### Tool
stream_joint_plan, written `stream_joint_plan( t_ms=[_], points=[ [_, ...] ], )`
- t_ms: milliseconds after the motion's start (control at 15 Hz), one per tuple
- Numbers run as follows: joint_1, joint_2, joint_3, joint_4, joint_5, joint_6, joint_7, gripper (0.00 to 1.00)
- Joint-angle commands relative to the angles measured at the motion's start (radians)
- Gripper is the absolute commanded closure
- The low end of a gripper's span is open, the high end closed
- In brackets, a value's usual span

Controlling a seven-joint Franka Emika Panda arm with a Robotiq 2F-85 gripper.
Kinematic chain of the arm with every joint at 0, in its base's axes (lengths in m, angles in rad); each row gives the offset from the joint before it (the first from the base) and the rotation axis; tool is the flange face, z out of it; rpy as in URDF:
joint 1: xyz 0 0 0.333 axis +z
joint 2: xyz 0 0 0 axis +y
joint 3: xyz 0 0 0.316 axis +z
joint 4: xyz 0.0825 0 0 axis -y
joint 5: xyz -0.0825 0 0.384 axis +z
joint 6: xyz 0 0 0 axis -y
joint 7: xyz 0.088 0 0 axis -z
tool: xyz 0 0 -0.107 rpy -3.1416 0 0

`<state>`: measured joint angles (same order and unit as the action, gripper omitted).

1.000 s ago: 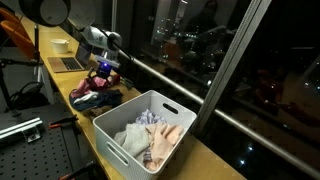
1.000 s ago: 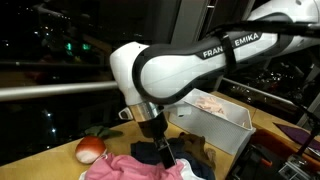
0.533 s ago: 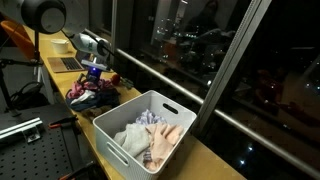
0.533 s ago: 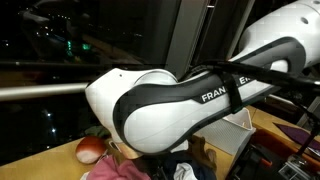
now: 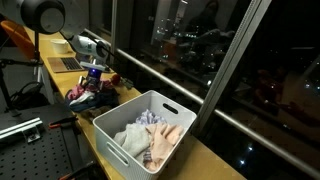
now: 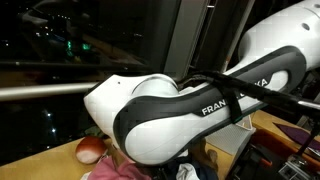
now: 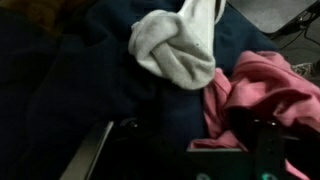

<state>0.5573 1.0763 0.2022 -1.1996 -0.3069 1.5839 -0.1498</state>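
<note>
Table: long wooden table (image 5: pixel 57 80) along the dark window.
Far end: grey laptop (image 5: pixel 68 63), well apart from the clothes.
Middle, room-side edge: heap of loose clothes, with the pincer (image 7: pixel 185 130) low over it.
Grip: pincer open, fingers spread wide, nothing held.
Wrist view, left and centre: dark navy cloth (image 7: pixel 70 90), directly beneath and between the fingers.
Centre top: balled white sock (image 7: pixel 175 50), lying on the dark navy cloth just beyond the fingers.
Right: crumpled pink garment (image 7: pixel 265 90), touching the dark navy cloth, close to one finger.
Beside the heap: round reddish object (image 6: pixel 90 149), kind unclear.
Near end: white plastic bin (image 5: pixel 120 106), holding pale clothes.
Doing it well: probably best to sink straight down, pinch one raised navy fold, keep sock and pink garment outside the jaws, and close fully before lifting.
</note>
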Motion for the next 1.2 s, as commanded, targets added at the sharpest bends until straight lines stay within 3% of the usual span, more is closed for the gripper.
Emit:
stream_joint_plan(
  t_ms=[0, 467, 1133],
  points=[
    [0.000, 0.015, -0.012, 0.006, -0.011, 0.051, 0.014, 0.51],
    [-0.006, -0.004, -0.011, -0.013, -0.001, 0.093, 0.024, 0.99],
    [-0.038, -0.197, -0.051, -0.102, -0.018, 0.062, 0.071, 0.96]
  ],
)
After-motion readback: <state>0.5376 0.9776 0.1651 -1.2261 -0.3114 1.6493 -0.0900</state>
